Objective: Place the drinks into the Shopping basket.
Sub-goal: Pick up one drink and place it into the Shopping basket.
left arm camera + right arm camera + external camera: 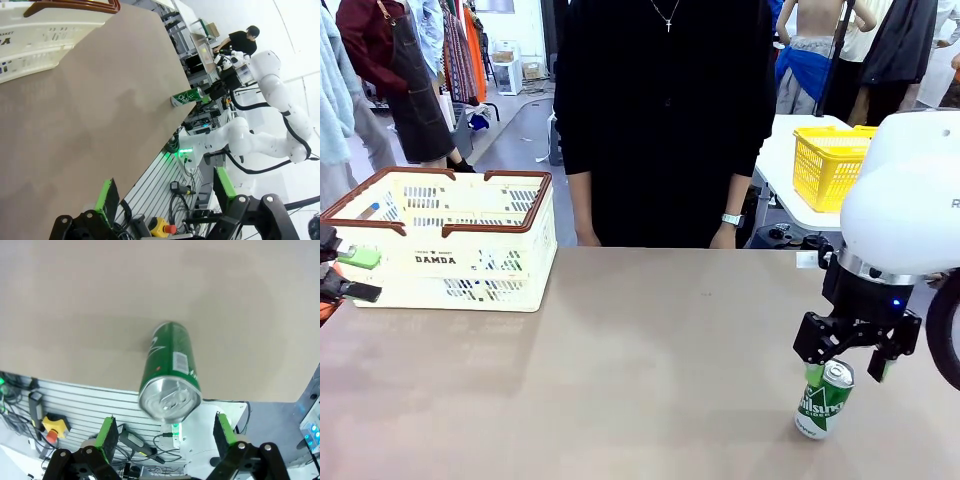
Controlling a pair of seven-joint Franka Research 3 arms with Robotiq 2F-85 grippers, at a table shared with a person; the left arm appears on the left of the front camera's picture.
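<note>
My right fingers [108,436] stand wide apart and empty, straddling the top of 1 green can [823,400] from above. The can stands upright at the table's near right edge, its long axis running along the fingers. My left gripper [165,197], also spread and empty, is well apart, beside the basket [470,262] marked "DAMDA".

A tan counter [650,360] spans the near scene. Far right, a white table [782,170] carries a yellow basket [828,160]. Far left, clothes racks [460,50] line a grey floor [515,140] before a white wall [525,20]
</note>
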